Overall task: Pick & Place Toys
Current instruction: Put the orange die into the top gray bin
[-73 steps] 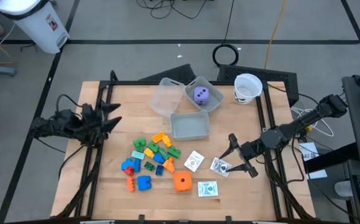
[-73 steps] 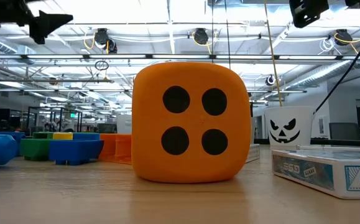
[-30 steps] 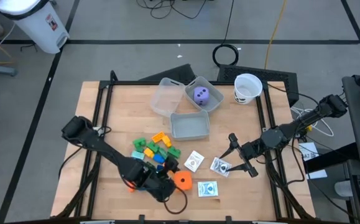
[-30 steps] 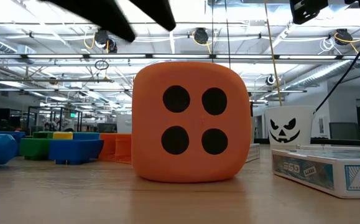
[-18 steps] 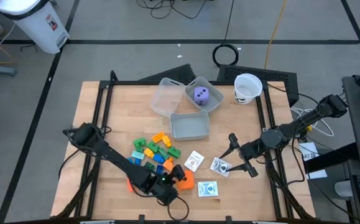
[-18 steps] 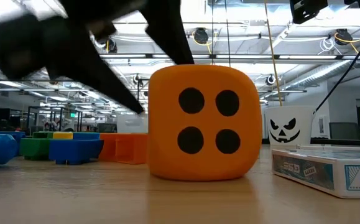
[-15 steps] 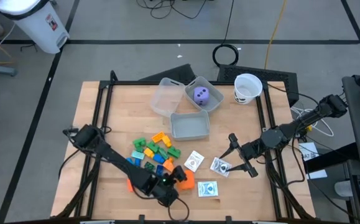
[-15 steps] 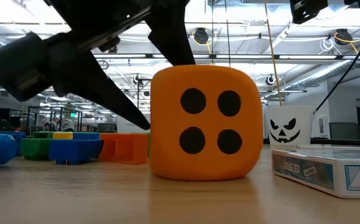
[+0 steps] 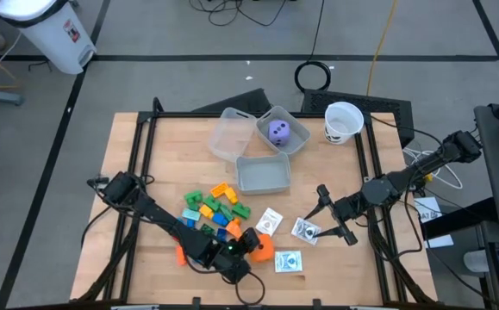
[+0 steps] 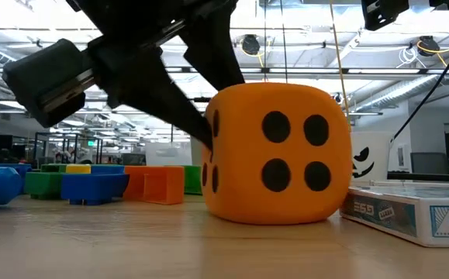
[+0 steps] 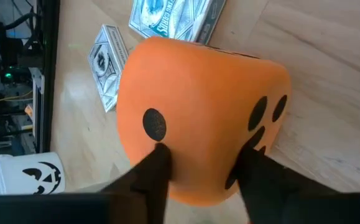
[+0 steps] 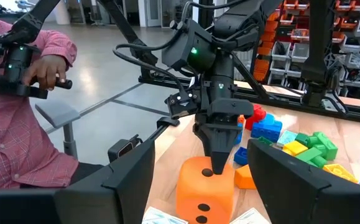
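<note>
The orange dotted die [image 9: 263,247] sits on the table near the front edge, and it also shows in the left wrist view [image 11: 198,112] and the low view [image 10: 274,167]. My left gripper [image 9: 251,244] reaches it from the table's left and is shut on it. Coloured blocks [image 9: 211,213] lie in a heap to the die's left. Three patterned cards [image 9: 305,230] lie to its right. A purple die [image 9: 277,131] rests inside a clear bin. My right gripper [image 9: 322,215] hangs open above the cards, touching nothing. My left gripper has the orange die at the side facing the table's left [image 11: 167,134], between its two fingers [image 11: 155,171]. One finger is by the edge of the four-dot face [image 10: 208,136] and the other goes round the far upper side. The fingers slant down from the left. The die's underside rests on the table.
Three clear bins [image 9: 262,175] and a white pumpkin-face cup [image 9: 343,120] stand at the back. A lone orange block [image 9: 180,254] lies at the front left. A person in a plaid shirt [image 12: 18,93] stands beyond the table's front edge.
My left gripper has come down onto the orange die and rolled, and its fingers have drawn in against the die. The die has slid toward the table's right edge and turned a little, so its left face now shows in the low view.
</note>
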Robot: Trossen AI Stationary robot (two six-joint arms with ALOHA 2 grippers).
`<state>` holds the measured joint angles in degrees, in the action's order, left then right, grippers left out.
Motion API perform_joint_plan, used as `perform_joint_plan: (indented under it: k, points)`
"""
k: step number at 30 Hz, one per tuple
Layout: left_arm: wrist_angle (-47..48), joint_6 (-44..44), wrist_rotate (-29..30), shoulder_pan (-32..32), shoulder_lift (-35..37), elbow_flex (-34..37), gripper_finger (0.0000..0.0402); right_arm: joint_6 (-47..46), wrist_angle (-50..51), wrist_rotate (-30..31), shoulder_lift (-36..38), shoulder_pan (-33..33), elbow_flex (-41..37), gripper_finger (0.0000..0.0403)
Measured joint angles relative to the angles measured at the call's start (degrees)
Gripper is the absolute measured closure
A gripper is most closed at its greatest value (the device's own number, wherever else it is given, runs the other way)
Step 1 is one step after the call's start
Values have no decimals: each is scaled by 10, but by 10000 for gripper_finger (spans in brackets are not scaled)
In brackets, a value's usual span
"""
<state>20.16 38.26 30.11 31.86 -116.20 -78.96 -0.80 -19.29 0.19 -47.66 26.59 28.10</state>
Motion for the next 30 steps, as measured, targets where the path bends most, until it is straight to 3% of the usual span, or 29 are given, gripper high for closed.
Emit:
perform_joint_plan:
  k: [3, 9, 20, 26, 30]
  points:
    - [0, 0, 0, 0, 0, 0, 276, 0, 0, 0, 0, 0, 0, 161]
    - [7, -6, 27, 2, 8, 1, 281, 0, 0, 0, 0, 0, 0, 161]
    - [31, -85, 92, -1, 116, 2, 286, 2, 3, 9, 0, 0, 0, 161]
    - [22, -150, 96, -13, 185, 2, 286, 83, 55, 147, -5, 0, 0, 161]
    - [-20, -164, 96, -24, 224, 2, 286, 159, 23, 238, -34, -2, 0, 159]
